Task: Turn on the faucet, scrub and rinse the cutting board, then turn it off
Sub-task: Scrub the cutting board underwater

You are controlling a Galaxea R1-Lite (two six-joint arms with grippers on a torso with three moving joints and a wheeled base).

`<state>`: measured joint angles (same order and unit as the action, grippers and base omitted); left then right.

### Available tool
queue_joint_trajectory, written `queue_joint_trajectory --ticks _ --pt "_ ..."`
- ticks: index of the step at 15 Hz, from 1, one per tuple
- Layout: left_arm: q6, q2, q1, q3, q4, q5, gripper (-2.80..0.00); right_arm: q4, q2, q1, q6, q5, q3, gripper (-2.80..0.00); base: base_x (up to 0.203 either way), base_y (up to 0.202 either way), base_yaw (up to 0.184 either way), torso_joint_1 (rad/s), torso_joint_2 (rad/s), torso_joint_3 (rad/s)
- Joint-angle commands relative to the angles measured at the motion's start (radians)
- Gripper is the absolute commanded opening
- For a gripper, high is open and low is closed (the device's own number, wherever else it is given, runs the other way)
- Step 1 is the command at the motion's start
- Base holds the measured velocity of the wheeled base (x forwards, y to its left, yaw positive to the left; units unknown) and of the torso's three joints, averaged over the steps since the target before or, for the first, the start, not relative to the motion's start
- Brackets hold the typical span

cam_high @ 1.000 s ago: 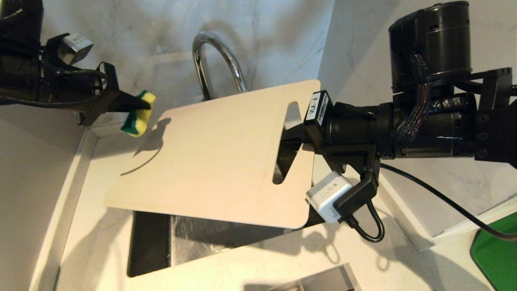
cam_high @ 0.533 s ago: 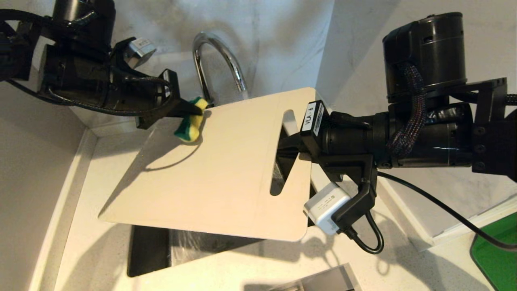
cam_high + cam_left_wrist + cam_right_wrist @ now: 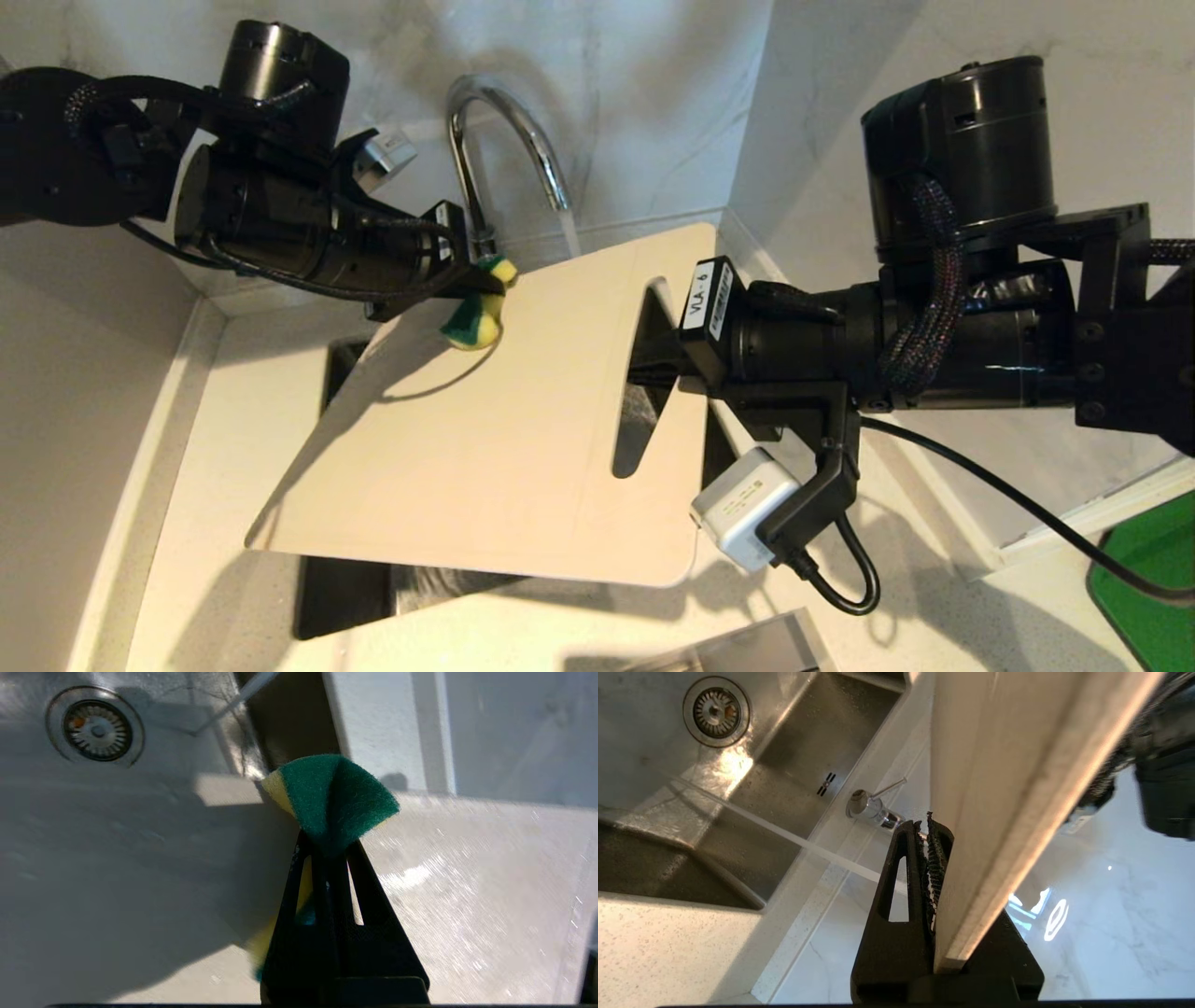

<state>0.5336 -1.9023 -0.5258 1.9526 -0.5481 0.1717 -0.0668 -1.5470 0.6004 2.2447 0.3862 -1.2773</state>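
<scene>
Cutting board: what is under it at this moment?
Under the cutting board lies the steel sink, its drain showing in the right wrist view. From the head view the board covers most of the basin.

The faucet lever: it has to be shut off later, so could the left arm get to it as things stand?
Probably not right away. The left gripper is shut on the sponge, at the cutting board. The lever sits behind the board that the right gripper holds over the sink.

left gripper (image 3: 471,280) pinched tight, arm reaching in from left, right gripper (image 3: 653,359) clamped, arm extended level from right
</scene>
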Motion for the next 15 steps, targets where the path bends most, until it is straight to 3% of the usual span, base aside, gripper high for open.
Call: queue_joint_trajectory --ticks 1,10,15 --pt "0.005 -0.017 0.029 -0.001 -0.004 0.003 -2.80 0.002 0.007 -0.001 0.013 0.005 0.003 -2.80 0.000 0.000 0.000 0.000 0.00 0.000" --pt "-0.004 0.047 0.212 -0.188 -0.004 0.013 -2.80 0.004 0.013 -0.002 0.011 0.005 -0.008 -2.80 0.000 0.000 0.000 0.000 0.00 0.000" --pt "-0.038 0.067 0.373 -0.289 0.019 0.110 -2.80 0.004 0.021 -0.004 -0.002 0.007 -0.005 -2.80 0.000 0.000 0.000 0.000 0.00 0.000"
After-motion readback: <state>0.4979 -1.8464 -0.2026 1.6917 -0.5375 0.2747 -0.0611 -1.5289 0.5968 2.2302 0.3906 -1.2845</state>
